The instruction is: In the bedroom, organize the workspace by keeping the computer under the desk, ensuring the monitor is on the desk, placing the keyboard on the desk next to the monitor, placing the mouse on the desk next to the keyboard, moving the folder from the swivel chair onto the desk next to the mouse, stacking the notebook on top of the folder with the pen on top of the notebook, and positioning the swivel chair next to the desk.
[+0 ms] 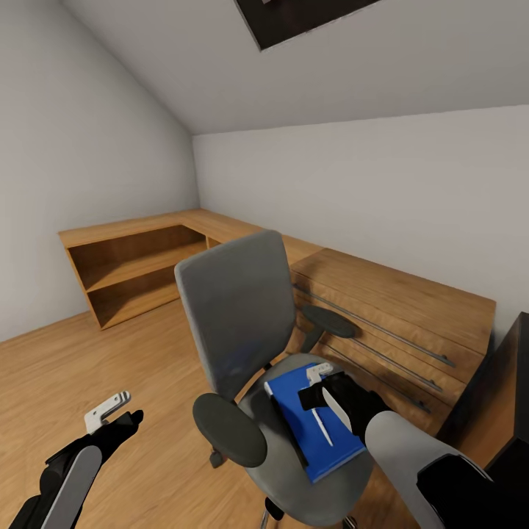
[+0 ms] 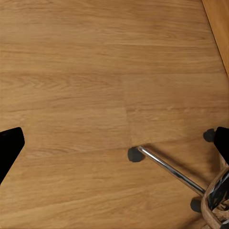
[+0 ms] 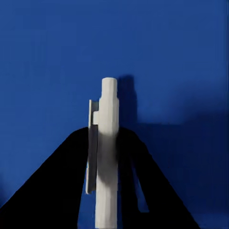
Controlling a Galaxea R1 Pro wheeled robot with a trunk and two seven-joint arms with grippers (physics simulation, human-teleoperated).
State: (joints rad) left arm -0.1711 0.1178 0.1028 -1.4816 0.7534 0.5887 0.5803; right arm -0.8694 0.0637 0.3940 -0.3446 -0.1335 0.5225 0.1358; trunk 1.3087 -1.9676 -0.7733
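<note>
The grey swivel chair [image 1: 235,308] stands in the middle of the bedroom, its chrome base [image 2: 167,167] over the wood floor. On its seat lies the blue folder [image 1: 294,400] [image 3: 47,57]. My right gripper [image 1: 323,393] [image 3: 107,157] hangs just over the folder, shut on the white pen [image 1: 322,427] [image 3: 109,109], which casts a shadow on the blue cover. Low at the chair's left side, my left gripper [image 1: 114,415] [image 2: 117,145] is open and holds nothing. A corner of the black desk [image 1: 507,411] shows at the right edge. The notebook, computer, monitor, keyboard and mouse are out of view.
A light wooden chest with long bar handles [image 1: 397,323] stands right behind the chair against the wall. Low open wooden shelving [image 1: 132,272] fills the far corner. Bare wood floor [image 1: 88,353] stretches to the chair's left. The ceiling slopes low overhead.
</note>
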